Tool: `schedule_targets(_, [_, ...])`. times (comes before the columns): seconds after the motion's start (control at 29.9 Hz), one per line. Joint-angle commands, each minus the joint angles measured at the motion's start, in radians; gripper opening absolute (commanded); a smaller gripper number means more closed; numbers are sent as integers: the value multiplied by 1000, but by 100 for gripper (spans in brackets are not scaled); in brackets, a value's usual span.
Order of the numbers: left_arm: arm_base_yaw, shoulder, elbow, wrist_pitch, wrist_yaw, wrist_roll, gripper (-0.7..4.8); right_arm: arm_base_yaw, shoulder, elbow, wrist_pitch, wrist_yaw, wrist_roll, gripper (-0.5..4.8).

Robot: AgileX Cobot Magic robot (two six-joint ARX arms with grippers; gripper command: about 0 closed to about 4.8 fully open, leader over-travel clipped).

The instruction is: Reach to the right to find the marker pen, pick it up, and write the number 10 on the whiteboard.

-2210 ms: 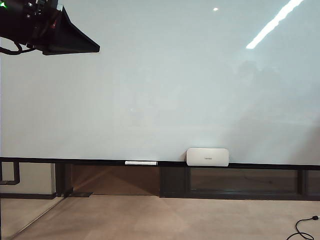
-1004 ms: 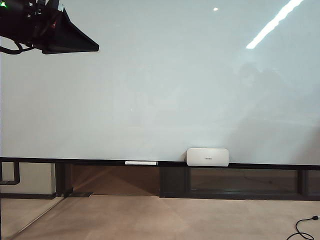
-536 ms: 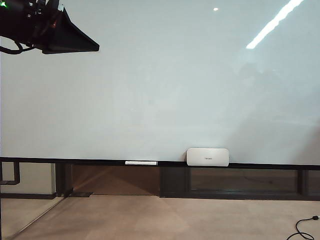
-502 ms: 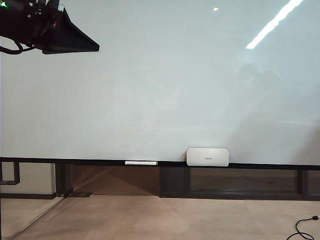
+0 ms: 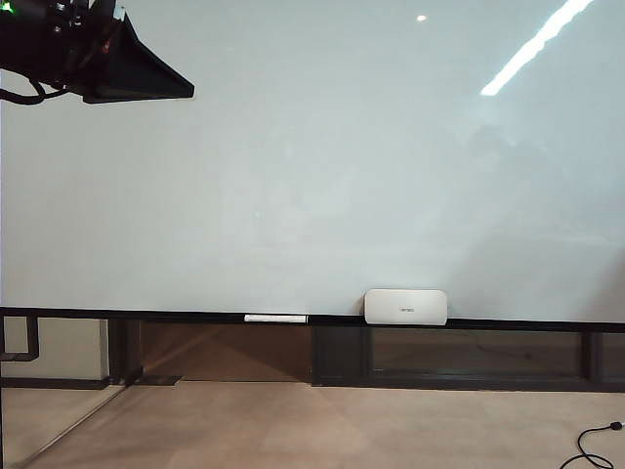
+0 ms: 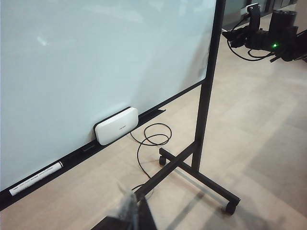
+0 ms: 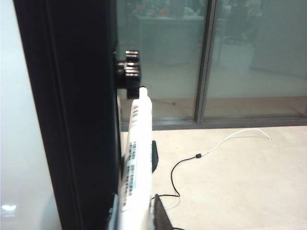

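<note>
The marker pen (image 7: 136, 158), white with printed text, runs lengthwise between the jaws of my right gripper (image 7: 135, 205), which is shut on it. It lies right against the dark side post (image 7: 72, 120) of the whiteboard (image 5: 312, 156), below a black clip (image 7: 128, 72). The right arm (image 6: 273, 36) shows beyond the board's right post in the left wrist view. My left gripper (image 5: 146, 80) hangs shut and holding nothing before the board's upper left corner; its fingers (image 6: 136, 213) point sideways, nearly level. The number 10 is not in view.
A white rounded box (image 5: 405, 306) and a long white bar (image 5: 275, 318) rest on the board's bottom rail. The stand's foot with castors (image 6: 201, 175) and a looped cable (image 6: 151, 141) lie on the floor. Another cable (image 7: 206, 153) runs toward a glass wall (image 7: 206, 62).
</note>
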Motion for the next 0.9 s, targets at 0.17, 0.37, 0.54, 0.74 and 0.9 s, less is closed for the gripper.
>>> schedule_targets(0.17, [-1,-4,5,16,0,0,-6,-2,-6,4,11,24,14,-1])
schedule_targets(0.37, [-1,-4,5,9,0,0,-6,-16,-27,3,7,37,89,-2])
schedule_targets(0.54, [-1,-5,5,0,2,0,-6,-35,-84,3,-30,60,97,-2])
schedule_targets(0.74, [-2,-5,5,-2,4,-9,-6,-56,-179,2,-149,60,79,-2])
schedule_targets(0.9, [-2,-6,5,-2,4,-18,-6,-73,-272,2,-275,59,79,-2])
